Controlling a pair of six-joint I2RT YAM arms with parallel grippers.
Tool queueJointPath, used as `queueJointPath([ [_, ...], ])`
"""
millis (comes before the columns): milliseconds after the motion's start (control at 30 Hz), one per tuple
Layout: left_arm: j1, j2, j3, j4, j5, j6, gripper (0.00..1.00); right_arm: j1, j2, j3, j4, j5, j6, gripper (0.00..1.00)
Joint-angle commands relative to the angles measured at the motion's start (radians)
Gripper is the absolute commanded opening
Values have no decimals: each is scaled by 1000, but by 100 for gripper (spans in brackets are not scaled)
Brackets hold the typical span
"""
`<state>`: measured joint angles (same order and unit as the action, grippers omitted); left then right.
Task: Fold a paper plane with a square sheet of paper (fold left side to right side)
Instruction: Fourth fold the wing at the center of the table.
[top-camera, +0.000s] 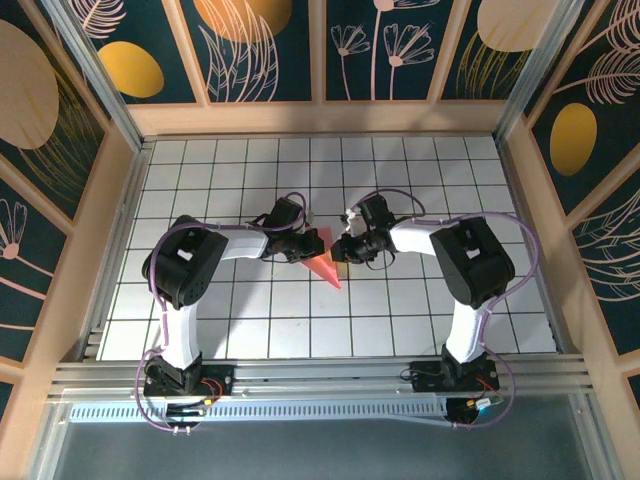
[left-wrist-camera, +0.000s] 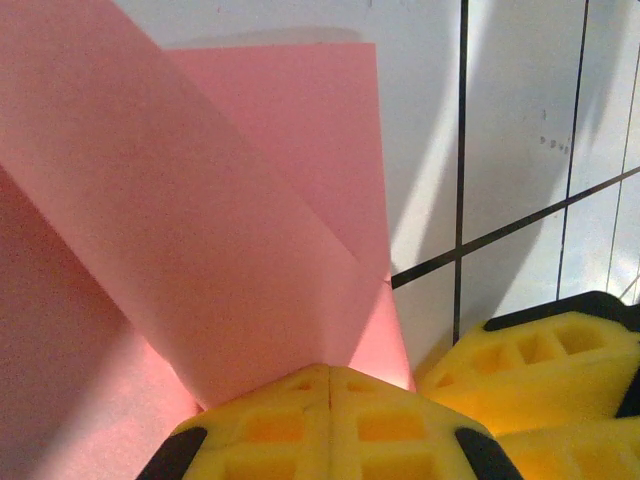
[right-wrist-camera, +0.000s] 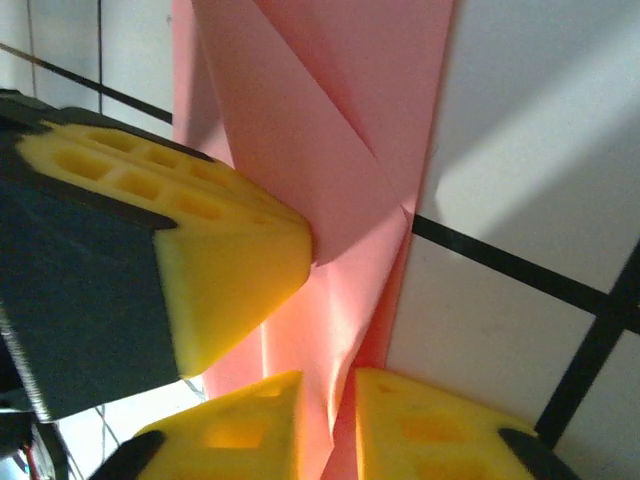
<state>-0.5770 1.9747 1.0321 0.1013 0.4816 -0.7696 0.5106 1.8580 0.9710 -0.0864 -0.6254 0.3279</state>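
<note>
White gridded surface (top-camera: 400, 320) carries the half-folded salmon-pink paper (top-camera: 325, 262) at its middle, pinched shut in the left gripper (left-wrist-camera: 330, 372), while the right gripper (right-wrist-camera: 328, 392) straddles it, jaws slightly parted, grip unclear; I'd align edges, then press creases flat.

Seen from above, the left gripper (top-camera: 305, 243) and right gripper (top-camera: 340, 250) hid the upper part of the paper plane (top-camera: 326, 268), and their jaws were too small to read. In both wrist views the paper plane ran off the top edge, while the fingers below it were cut off at the bottom.
</note>
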Motion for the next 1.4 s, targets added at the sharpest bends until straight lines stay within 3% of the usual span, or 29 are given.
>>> queueJointPath([
  [0,0,35,-43,-85,-83,21,1,-15,-65,-28,23,-38,23,26],
  [267,1,32,-46,-88,-89,23,0,-46,-177,-93,-29,-48,-6,29],
  [433,0,29,-46,-89,-93,24,0,-30,-224,-151,-29,-151,-7,1],
  [467,1,30,-44,-91,-94,24,0,-20,-223,-162,-21,-172,-3,0],
  [667,0,30,-43,-93,-95,23,0,31,-184,-203,63,-239,47,0],
  [1367,1,31,-39,-96,-97,24,0,58,-77,-181,86,-185,49,0],
])
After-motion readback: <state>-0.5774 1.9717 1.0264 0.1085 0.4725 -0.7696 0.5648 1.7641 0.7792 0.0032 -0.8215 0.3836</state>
